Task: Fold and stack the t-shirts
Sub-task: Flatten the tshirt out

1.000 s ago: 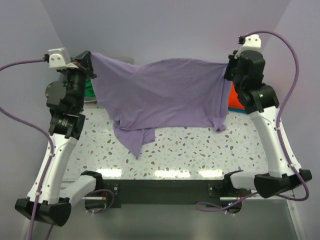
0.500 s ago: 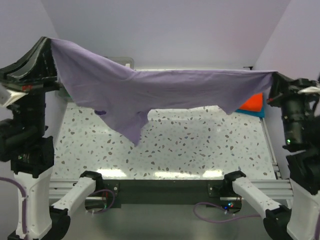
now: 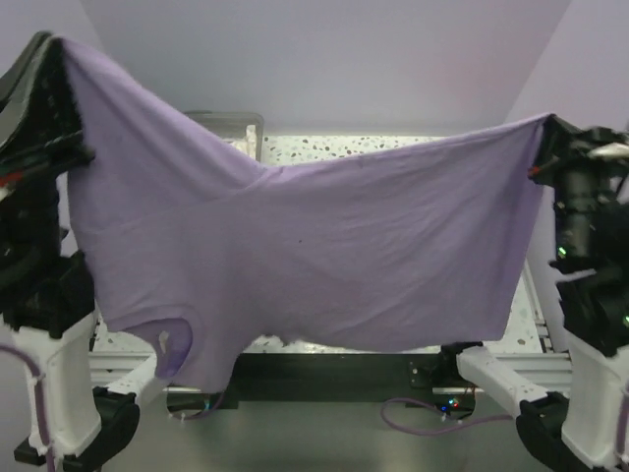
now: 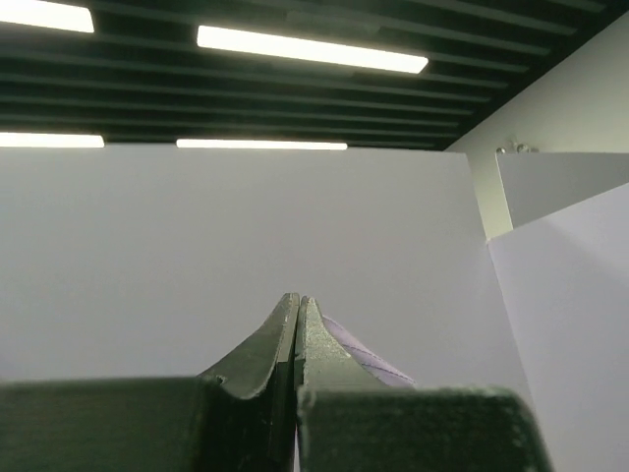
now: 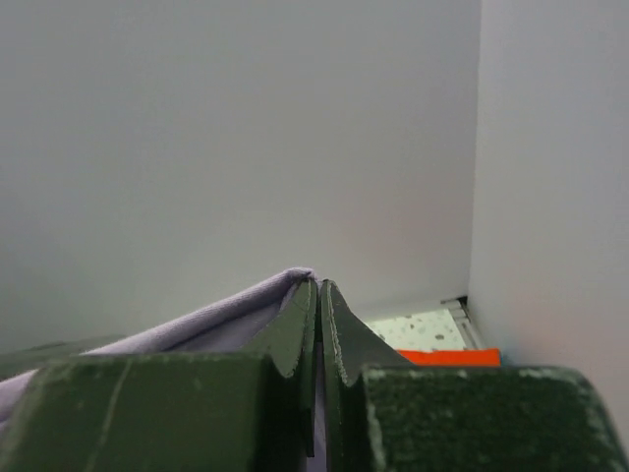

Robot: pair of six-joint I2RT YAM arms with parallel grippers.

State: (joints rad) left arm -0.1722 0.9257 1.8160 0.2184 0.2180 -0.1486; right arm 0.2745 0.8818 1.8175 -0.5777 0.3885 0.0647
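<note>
While the left gripper (image 4: pixel 298 301) and right gripper (image 5: pixel 317 285) clamp its corners, the purple shirt (image 3: pixel 314 236) hangs spread between them

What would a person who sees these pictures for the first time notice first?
A lavender t-shirt hangs spread wide in the air across the top view, hiding most of the speckled table. The left gripper is shut on its upper left corner and the right gripper on its upper right corner.

plain pale lavender walls (image 3: pixel 324 59) enclose the cell on three sides. white speckled tabletop (image 3: pixel 334 146), only a strip showing. overhead, dark slatted ceiling (image 4: pixel 246 98) with long strip lights (image 4: pixel 313 49) lit.
</note>
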